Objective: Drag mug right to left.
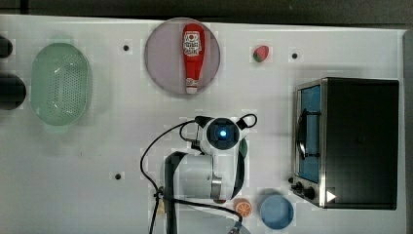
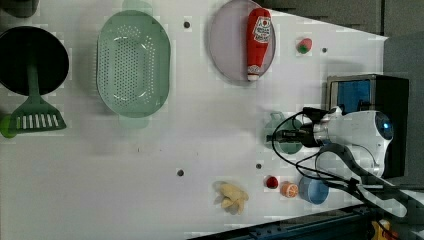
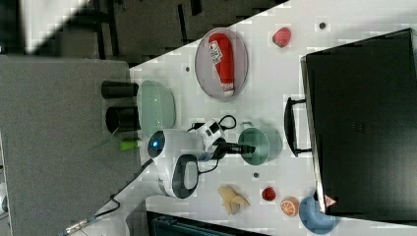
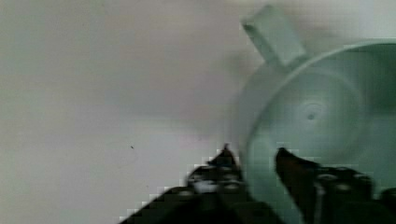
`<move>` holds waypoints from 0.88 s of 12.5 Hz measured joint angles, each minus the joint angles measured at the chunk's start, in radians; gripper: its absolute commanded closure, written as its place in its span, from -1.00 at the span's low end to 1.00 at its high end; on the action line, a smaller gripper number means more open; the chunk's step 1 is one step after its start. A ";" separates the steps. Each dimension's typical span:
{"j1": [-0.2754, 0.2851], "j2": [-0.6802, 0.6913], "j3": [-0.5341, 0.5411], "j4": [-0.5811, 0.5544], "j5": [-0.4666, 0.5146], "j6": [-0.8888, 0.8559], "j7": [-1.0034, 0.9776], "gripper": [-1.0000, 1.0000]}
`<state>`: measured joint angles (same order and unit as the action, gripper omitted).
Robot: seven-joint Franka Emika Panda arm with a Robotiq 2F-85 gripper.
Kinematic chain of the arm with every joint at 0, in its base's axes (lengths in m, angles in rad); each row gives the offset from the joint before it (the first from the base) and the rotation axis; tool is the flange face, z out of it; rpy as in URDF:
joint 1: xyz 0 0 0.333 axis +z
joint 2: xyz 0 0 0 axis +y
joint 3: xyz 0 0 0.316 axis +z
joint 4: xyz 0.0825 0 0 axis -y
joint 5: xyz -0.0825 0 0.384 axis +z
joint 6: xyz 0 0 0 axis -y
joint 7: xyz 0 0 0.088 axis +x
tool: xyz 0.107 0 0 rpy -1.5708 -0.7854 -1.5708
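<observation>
Beside the toaster oven (image 3: 359, 123), on its handle side, the mug (image 3: 260, 147) stands upright on the worktop (image 3: 275, 98). Its near rim sits between the claw's (image 4: 252, 156) narrowed fingers, one inside, one outside, apparently pinching the wall.

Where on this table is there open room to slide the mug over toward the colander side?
In the top view, bare tabletop runs between the colander and the arm, below the plate holding the ketchup bottle. It is crowded near the mug: toaster oven, orange slice and blue bowl.
</observation>
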<state>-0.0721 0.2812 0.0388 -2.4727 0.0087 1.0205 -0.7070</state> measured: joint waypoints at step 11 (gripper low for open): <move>0.065 0.001 0.024 0.006 -0.005 0.062 0.039 0.65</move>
<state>-0.0074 0.2827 0.0630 -2.4668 0.0036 1.0820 -0.6685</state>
